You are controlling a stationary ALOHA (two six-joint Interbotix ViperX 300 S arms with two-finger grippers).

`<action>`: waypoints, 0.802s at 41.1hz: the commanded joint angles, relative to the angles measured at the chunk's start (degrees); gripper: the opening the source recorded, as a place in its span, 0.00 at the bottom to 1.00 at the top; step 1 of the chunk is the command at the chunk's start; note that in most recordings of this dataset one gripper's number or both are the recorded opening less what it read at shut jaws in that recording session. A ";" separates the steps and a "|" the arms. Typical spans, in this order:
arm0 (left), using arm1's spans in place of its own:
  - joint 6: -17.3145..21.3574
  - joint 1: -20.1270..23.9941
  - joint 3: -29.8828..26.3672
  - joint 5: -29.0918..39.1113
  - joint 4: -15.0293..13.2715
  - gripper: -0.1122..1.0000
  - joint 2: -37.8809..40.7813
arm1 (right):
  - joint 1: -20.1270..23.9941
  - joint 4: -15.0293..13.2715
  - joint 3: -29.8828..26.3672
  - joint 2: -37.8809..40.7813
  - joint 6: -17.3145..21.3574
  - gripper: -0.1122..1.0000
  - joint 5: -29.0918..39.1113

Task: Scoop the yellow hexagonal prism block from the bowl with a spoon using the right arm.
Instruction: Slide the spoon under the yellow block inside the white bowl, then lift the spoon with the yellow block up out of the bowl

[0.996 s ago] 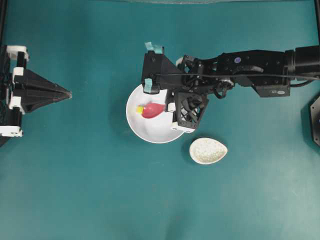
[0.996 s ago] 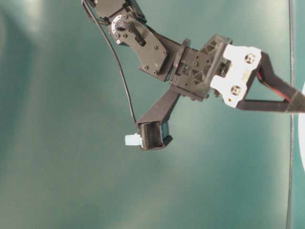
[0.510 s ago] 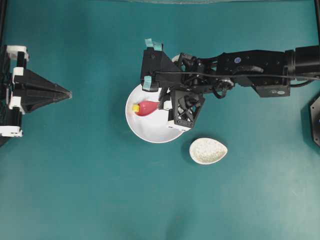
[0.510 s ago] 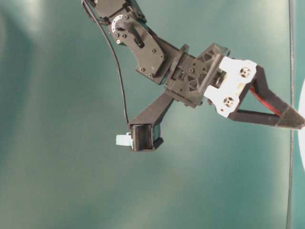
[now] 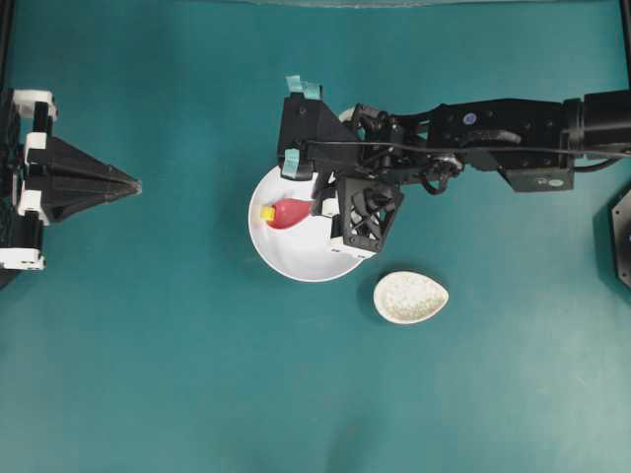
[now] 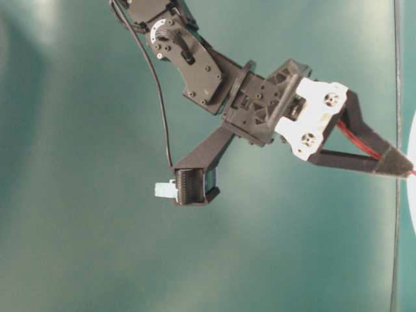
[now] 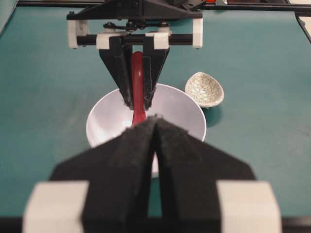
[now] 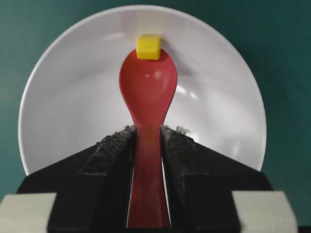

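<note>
Spoon [image 8: 147, 92] shifted to bowl's [image 8: 58, 87] far wall.

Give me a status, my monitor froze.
Right gripper shut on spoon. Yellow block at scoop's tip, inside bowl. Left gripper shut, idle. Nothing obstructing.

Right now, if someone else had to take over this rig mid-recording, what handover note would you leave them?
Right end effector: shut on the spoon, gripping its handle, scoop reaching into the bowl.
Left end effector: shut, empty, parked at the left side of the table, apart from the bowl.
Yellow block: sits in the bowl against the tip of the scoop, toward the far wall as the right wrist view shows it; not yet in the scoop.
Small speckled dish: beside the bowl, untouched.
Done: spoon grasped and brought to the block.
Left: slide the scoop under the block and lift it out.
</note>
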 commanded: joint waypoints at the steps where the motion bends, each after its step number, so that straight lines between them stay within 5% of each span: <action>1: 0.00 0.09 -0.88 -0.70 0.09 0.09 0.35 | 0.44 0.00 0.09 -2.46 0.00 0.32 -1.41; 19: -0.09 0.09 -0.88 -0.62 0.18 0.09 0.35 | 2.55 0.18 6.59 -7.47 0.18 0.32 -11.60; 33: -0.44 0.09 -0.88 -0.62 0.18 0.09 0.35 | 3.52 0.18 12.30 -18.72 0.18 0.32 -28.65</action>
